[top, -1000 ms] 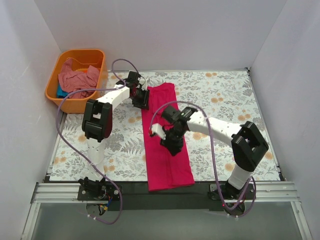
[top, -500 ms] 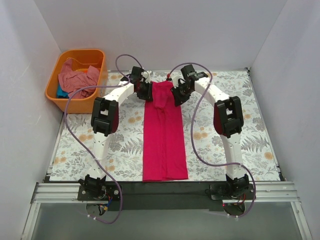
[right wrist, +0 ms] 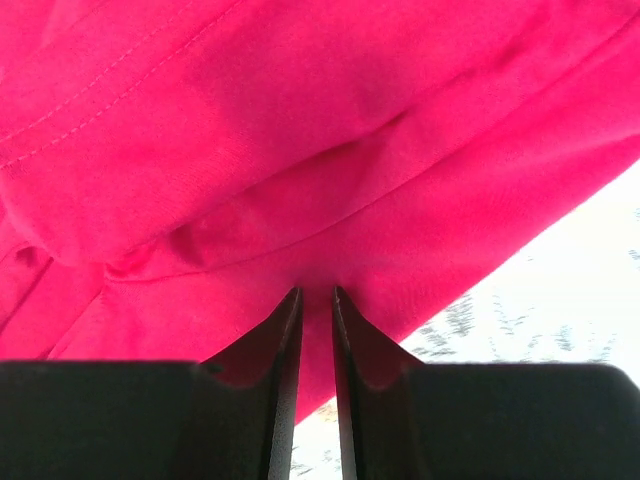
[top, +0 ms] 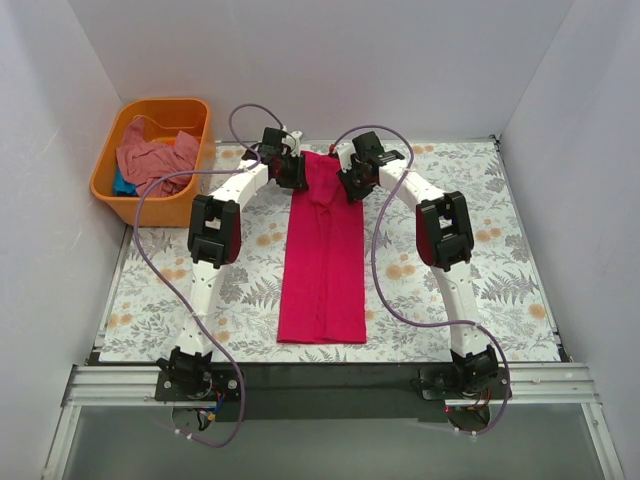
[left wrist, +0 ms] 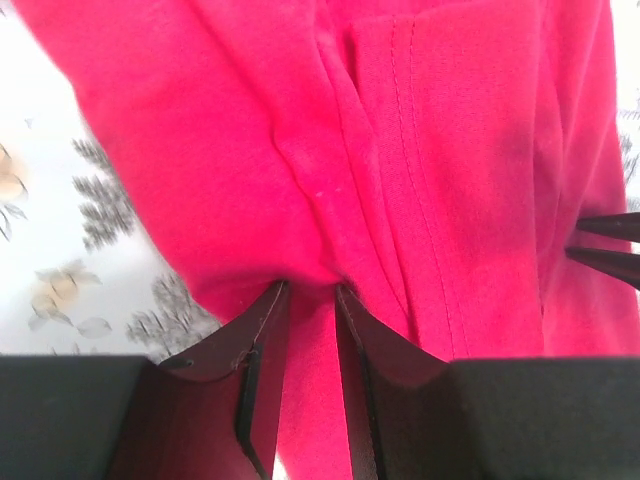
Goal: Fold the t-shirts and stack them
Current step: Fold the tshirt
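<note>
The crimson-pink t-shirt lies on the floral table cloth as a long narrow strip running from the far edge toward the arms. My left gripper is at its far left corner, and my right gripper is at its far right corner. In the left wrist view the gripper is slightly open on the red cloth. The right wrist view shows the same for the other gripper, slightly open on the cloth. A salmon-pink t-shirt and a bit of teal one lie in the tub.
The orange plastic tub stands at the far left, off the table cloth. White walls close in the far side and both sides. The right gripper's fingertips show at the right edge of the left wrist view.
My right arm swung from the shirt's middle to its far right corner. Both grippers closed a little near the far edge. The whole strip slid away from the arms.
</note>
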`<state>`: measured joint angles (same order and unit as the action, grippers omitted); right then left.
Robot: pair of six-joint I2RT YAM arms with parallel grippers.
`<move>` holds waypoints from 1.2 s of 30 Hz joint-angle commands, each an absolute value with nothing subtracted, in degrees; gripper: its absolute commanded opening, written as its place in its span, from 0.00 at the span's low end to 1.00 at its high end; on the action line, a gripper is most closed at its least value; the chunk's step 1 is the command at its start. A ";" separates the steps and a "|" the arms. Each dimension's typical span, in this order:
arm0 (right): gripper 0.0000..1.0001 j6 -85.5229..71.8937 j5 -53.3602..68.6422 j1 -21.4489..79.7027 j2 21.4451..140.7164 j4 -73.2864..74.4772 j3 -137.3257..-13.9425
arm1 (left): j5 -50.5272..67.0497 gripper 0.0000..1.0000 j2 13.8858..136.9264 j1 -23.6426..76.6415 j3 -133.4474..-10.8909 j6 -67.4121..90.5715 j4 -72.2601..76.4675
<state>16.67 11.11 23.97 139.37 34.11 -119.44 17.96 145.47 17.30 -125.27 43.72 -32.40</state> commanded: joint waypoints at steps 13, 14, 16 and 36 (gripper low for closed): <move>0.26 16.44 0.26 22.59 146.60 24.79 -127.88 | 17.32 0.29 153.98 14.59 -131.74 45.26 -30.50; 0.26 16.44 0.26 22.59 146.60 24.26 -127.97 | 16.97 0.30 154.42 14.59 -132.01 45.18 -30.24; 0.28 16.78 0.26 22.59 146.17 23.12 -127.88 | 15.92 0.30 154.69 14.50 -132.71 44.39 -29.54; 0.98 31.62 8.95 26.71 104.88 20.73 -107.78 | 20.99 0.84 110.94 13.97 -115.77 37.37 -22.22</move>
<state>25.02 6.98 24.45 110.87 21.21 -112.75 19.38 123.11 13.85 -117.58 41.34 -24.64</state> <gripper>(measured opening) 0.976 0.836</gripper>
